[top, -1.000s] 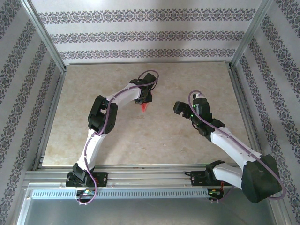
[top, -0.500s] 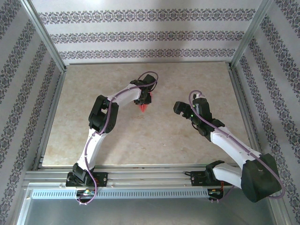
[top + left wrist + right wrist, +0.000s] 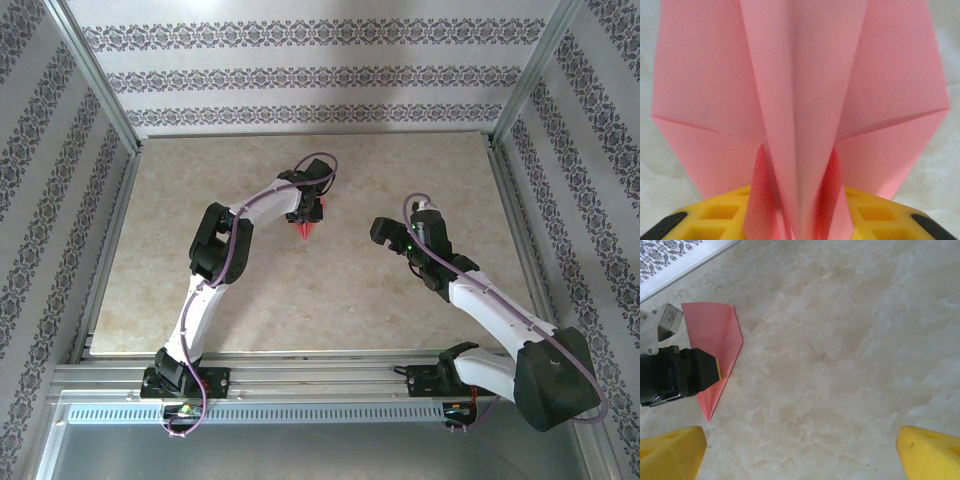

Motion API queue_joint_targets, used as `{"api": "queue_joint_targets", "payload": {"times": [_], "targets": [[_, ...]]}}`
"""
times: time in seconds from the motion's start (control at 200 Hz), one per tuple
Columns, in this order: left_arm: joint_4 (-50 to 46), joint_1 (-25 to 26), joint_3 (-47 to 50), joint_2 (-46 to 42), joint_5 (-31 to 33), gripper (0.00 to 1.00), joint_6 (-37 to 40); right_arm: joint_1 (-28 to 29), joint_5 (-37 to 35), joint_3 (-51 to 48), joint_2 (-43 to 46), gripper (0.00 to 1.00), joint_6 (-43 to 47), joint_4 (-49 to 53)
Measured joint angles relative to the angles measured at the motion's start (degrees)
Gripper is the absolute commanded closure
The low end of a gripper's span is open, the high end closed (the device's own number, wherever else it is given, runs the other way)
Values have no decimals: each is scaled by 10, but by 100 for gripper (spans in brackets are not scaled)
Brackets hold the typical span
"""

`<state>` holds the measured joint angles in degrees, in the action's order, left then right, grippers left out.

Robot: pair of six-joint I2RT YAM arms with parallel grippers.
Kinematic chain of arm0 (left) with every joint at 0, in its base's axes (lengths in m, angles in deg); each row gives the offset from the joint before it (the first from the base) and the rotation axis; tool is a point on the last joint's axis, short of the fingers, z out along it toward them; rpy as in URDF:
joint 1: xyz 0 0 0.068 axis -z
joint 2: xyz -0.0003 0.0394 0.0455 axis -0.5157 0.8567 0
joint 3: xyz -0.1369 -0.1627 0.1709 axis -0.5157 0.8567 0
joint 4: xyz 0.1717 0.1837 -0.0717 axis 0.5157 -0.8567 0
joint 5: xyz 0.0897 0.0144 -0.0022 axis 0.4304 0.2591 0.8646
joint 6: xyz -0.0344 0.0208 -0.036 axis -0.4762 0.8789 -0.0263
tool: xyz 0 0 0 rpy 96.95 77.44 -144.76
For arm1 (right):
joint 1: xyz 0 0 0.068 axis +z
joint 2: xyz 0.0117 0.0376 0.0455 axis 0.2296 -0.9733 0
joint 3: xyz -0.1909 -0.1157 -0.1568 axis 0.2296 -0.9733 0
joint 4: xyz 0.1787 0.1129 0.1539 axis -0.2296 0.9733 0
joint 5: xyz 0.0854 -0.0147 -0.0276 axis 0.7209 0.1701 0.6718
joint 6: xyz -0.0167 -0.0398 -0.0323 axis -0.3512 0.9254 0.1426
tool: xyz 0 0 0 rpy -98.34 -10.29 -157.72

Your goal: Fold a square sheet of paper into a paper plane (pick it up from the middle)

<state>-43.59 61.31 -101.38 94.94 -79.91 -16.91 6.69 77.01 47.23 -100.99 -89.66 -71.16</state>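
Top external view: paper plane [image 3: 307,229] on the tabletop [image 3: 200,200], upper centre of frame. Left tool [image 3: 304,213] straddles its ridge; I cannot tell if it grips. Right tool [image 3: 380,232] gapes wide, empty.

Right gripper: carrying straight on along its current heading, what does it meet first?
Most likely the bare tabletop; the paper plane lies to one side of where the right gripper points, though depth is unclear.
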Motion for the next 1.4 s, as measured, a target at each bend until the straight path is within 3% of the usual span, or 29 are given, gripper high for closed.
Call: {"api": "queue_joint_targets", "payload": {"times": [0.32,0.705,0.804,0.984,1.204,1.399], "targets": [[-22,0,-8,-28,-11,46,3,0,-1,0,0,2,0,0],[-21,0,34,-174,4,35,10,-13,-17,33,9,2,25,13],[-1,-6,111,-258,23,28,17,-23,-37,51,25,2,57,15],[98,-62,333,-463,89,4,36,-44,-123,61,70,2,134,2],[260,-151,637,-697,186,1,66,-97,-199,14,105,2,206,-43],[385,-193,798,-790,254,1,124,-124,-212,-64,86,2,247,-80]]}}
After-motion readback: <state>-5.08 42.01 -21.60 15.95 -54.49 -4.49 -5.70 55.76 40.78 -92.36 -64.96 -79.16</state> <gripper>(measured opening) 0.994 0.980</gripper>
